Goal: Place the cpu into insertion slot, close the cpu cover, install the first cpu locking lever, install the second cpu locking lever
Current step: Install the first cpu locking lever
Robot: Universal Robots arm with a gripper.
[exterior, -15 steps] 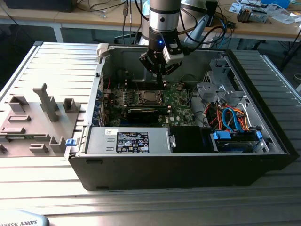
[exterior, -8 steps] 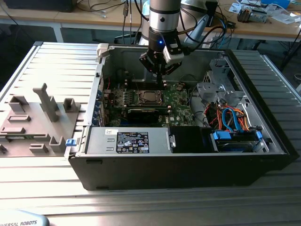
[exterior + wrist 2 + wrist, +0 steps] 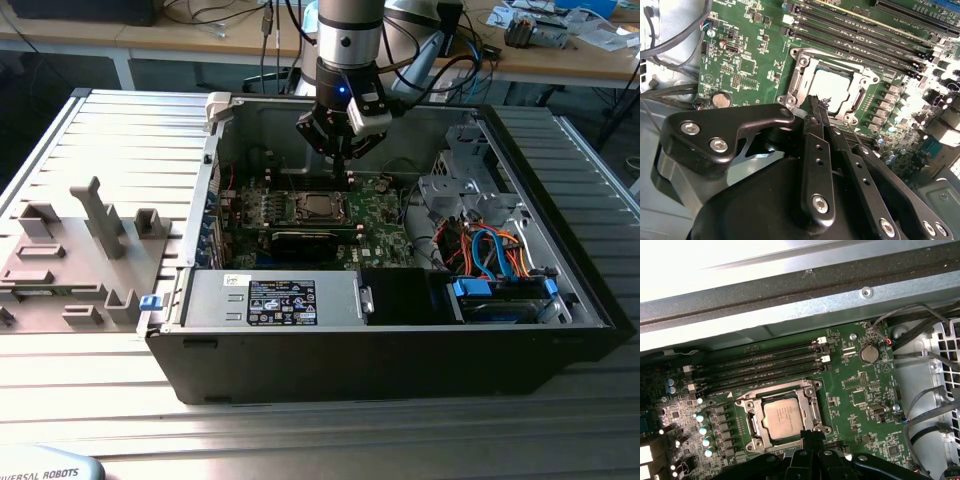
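The cpu lies flat in the insertion slot on the green board. Its silver-grey top shows through the cut-out of the cpu cover, which lies down around it. My gripper hangs just above the edge of the socket, at one side of the cover. Its black fingers are shut together, and I see nothing between their tips. A thin metal rod runs along the socket beside the fingers.
Long black memory slots run beside the socket. A coin battery and loose cables sit on its other side. The case wall stands close behind. The exterior view shows a drive cage, a power supply and a grey fixture plate.
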